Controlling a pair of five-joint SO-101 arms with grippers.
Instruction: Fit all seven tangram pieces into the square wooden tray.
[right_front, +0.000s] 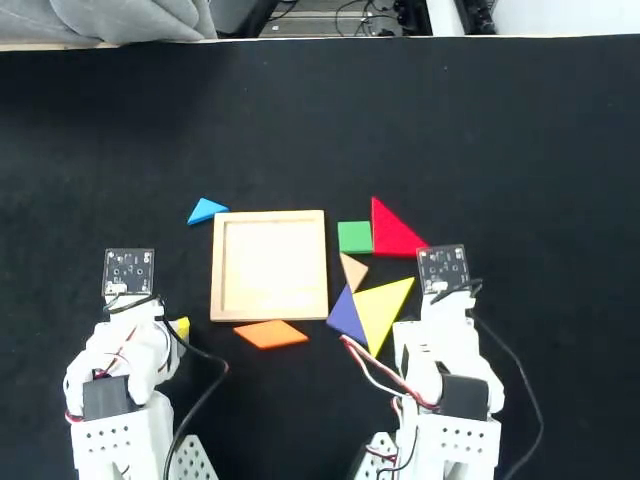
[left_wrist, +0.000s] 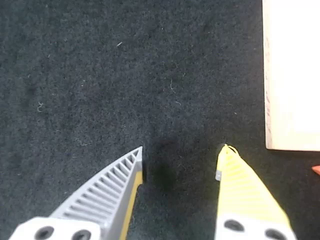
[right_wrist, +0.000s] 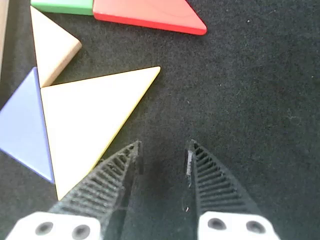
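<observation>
The square wooden tray (right_front: 270, 222) lies empty mid-table; its edge is visible in the left wrist view (left_wrist: 292, 75). Around it lie a light blue triangle (right_front: 206, 210), an orange parallelogram (right_front: 270, 334), a green square (right_front: 355, 237), a red triangle (right_front: 392, 232), a tan triangle (right_front: 352, 270), a blue triangle (right_front: 346, 314) and a large yellow triangle (right_front: 384, 310). My left gripper (left_wrist: 181, 157) is open over bare cloth, left of the tray. My right gripper (right_wrist: 163, 152) is open with nothing between its fingers, just beside the yellow triangle (right_wrist: 85, 120).
Black cloth covers the table. Both arm bases (right_front: 115, 420) (right_front: 445, 420) stand at the near edge. The right wrist view also takes in the blue triangle (right_wrist: 22, 125), tan triangle (right_wrist: 50, 47), green square (right_wrist: 62, 6) and red triangle (right_wrist: 150, 14). Grey fabric (right_front: 130, 15) lies beyond the far edge.
</observation>
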